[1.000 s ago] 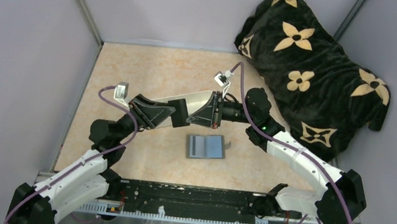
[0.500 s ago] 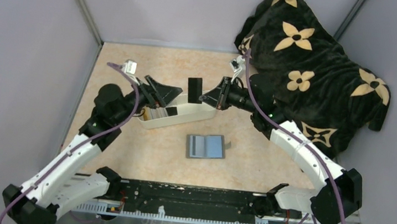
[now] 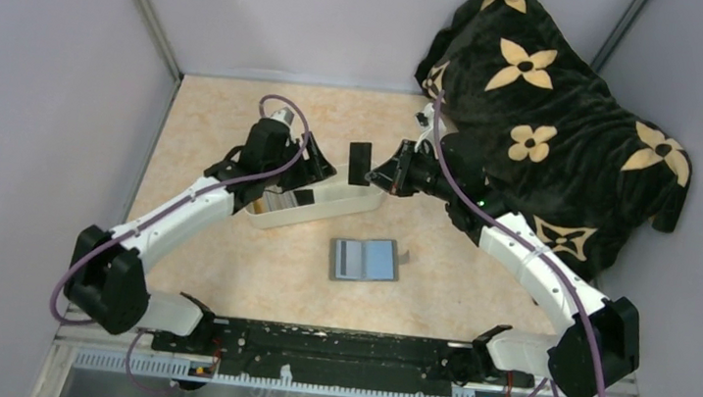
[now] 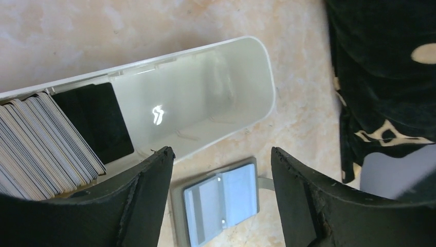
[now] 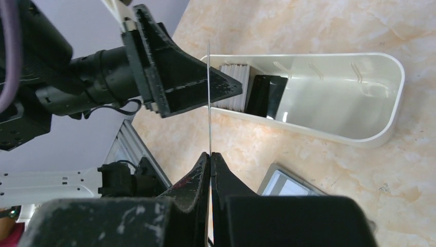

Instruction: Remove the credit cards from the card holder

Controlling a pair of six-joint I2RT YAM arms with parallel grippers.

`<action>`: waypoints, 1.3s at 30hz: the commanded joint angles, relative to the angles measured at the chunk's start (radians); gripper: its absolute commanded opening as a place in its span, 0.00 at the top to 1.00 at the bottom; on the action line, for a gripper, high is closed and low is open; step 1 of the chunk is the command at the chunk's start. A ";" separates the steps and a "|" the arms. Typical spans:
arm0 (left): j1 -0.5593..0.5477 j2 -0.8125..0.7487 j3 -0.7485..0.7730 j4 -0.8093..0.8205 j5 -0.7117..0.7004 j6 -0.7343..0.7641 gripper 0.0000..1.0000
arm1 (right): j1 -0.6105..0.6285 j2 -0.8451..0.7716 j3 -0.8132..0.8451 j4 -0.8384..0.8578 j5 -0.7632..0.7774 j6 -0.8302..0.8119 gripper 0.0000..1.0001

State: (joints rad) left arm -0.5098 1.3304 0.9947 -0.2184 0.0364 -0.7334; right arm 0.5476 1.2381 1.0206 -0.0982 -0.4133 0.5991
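Marbled peach tabletop (image 3: 221,274); lilac walls (image 3: 45,78).

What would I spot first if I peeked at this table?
Probably the right gripper pinching a black card upright above the long white tray, which holds a stack of cards at its left end. Nearer lies the open grey wallet, and a black flowered blanket fills the far right corner.

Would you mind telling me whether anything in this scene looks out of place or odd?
One thing stands out: a black card is pinched upright in the right hand, above the white tray, not lying with the stacked cards inside it. The grey card holder lies open and flat on the table.
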 commanded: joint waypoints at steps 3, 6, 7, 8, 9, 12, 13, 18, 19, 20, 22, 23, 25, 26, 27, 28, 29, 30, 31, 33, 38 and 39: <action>0.003 0.148 0.042 -0.012 -0.058 0.027 0.23 | -0.017 -0.023 -0.017 0.034 -0.031 -0.027 1.00; 0.001 0.212 0.065 -0.041 -0.085 0.035 0.21 | -0.021 -0.017 -0.014 0.035 -0.048 -0.031 1.00; 0.002 0.226 0.072 -0.049 -0.095 0.037 0.21 | -0.021 -0.016 -0.012 0.035 -0.051 -0.031 1.00; -0.001 0.236 0.071 -0.051 -0.104 0.042 0.21 | -0.023 -0.016 -0.011 0.035 -0.052 -0.031 1.00; 0.000 0.244 0.069 -0.051 -0.115 0.044 0.20 | -0.023 -0.017 -0.011 0.036 -0.055 -0.034 1.00; 0.000 0.261 0.054 -0.036 -0.142 0.053 0.20 | -0.023 -0.016 -0.019 0.049 -0.073 -0.033 1.00; 0.000 0.267 0.051 -0.032 -0.149 0.055 0.21 | -0.024 -0.014 -0.023 0.054 -0.083 -0.031 1.00; 0.000 0.312 0.050 -0.040 -0.193 0.049 0.21 | -0.024 -0.004 -0.039 0.072 -0.102 -0.022 1.00; 0.000 0.316 0.052 -0.049 -0.201 0.046 0.21 | -0.024 -0.002 -0.038 0.072 -0.106 -0.022 1.00; 0.000 0.318 0.052 -0.060 -0.211 0.043 0.21 | -0.024 -0.002 -0.038 0.073 -0.105 -0.022 1.00; 0.000 0.317 0.046 -0.071 -0.239 0.044 0.22 | -0.024 -0.003 -0.039 0.074 -0.109 -0.022 1.00; 0.000 0.317 0.045 -0.081 -0.254 0.045 0.22 | -0.025 -0.002 -0.039 0.074 -0.110 -0.022 1.00; 0.000 0.312 0.045 -0.105 -0.280 0.041 0.22 | -0.025 -0.001 -0.041 0.079 -0.115 -0.022 1.00; -0.001 0.308 0.045 -0.114 -0.289 0.042 0.22 | -0.025 0.001 -0.041 0.079 -0.117 -0.022 1.00; 0.000 0.301 0.041 -0.120 -0.296 0.040 0.22 | -0.025 0.002 -0.044 0.083 -0.121 -0.020 1.00; 0.000 0.294 0.036 -0.123 -0.300 0.039 0.23 | -0.025 0.004 -0.046 0.088 -0.124 -0.017 1.00; 0.000 0.285 0.030 -0.124 -0.305 0.039 0.23 | -0.025 0.004 -0.048 0.092 -0.126 -0.014 1.00; 0.000 0.275 0.024 -0.128 -0.311 0.036 0.23 | -0.025 0.006 -0.050 0.095 -0.129 -0.011 1.00; 0.001 0.265 0.018 -0.135 -0.319 0.034 0.23 | -0.025 0.006 -0.051 0.097 -0.132 -0.009 1.00; 0.002 0.247 0.012 -0.151 -0.329 0.027 0.23 | -0.025 0.004 -0.053 0.100 -0.137 -0.006 1.00; 0.001 0.191 -0.017 -0.185 -0.361 0.022 0.23 | -0.024 0.007 -0.057 0.099 -0.145 -0.006 1.00; 0.002 0.181 -0.025 -0.192 -0.365 0.020 0.23 | -0.025 0.009 -0.056 0.099 -0.149 -0.006 1.00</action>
State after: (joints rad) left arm -0.5133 1.5631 1.0000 -0.3386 -0.2707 -0.7067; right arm 0.5335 1.2396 0.9684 -0.0509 -0.5362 0.5877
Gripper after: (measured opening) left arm 0.771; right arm 0.006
